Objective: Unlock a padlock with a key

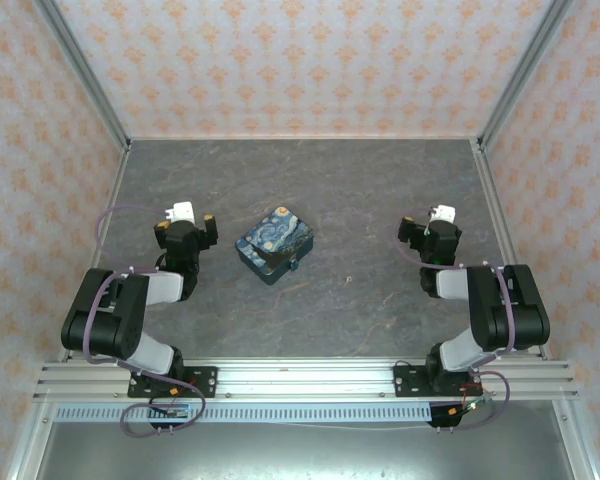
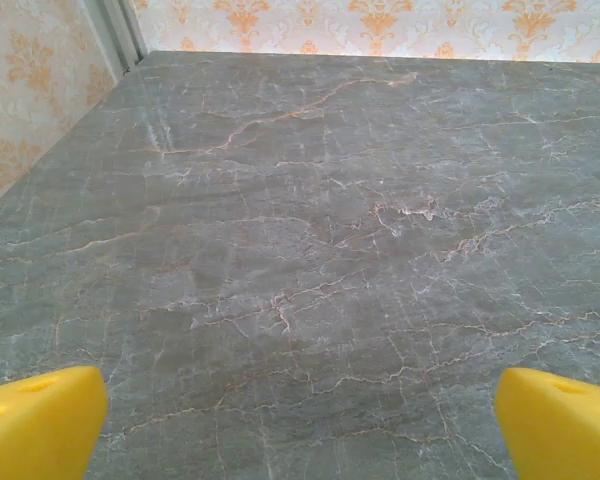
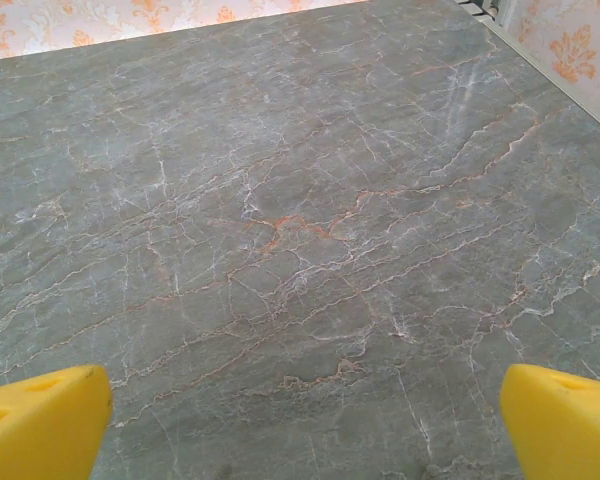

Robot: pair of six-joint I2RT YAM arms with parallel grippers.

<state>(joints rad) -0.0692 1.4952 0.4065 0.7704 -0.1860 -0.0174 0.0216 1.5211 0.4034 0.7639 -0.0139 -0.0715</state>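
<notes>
Grey marble table [image 1: 380, 310] | padlock [image 1: 293, 266] just beside tin [image 1: 275, 240]: small, rigid, likely slippery; pinch its flat body | left gripper [image 2: 300, 428], right gripper [image 3: 305, 425]: spread wide, empty

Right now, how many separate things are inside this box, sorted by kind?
Robot arms: 2 (left arm, right arm)
Painted tin: 1
Padlock, small dark teal piece at the tin's near edge: 1
Pale speck, too small to identify: 1
Total: 5
</notes>
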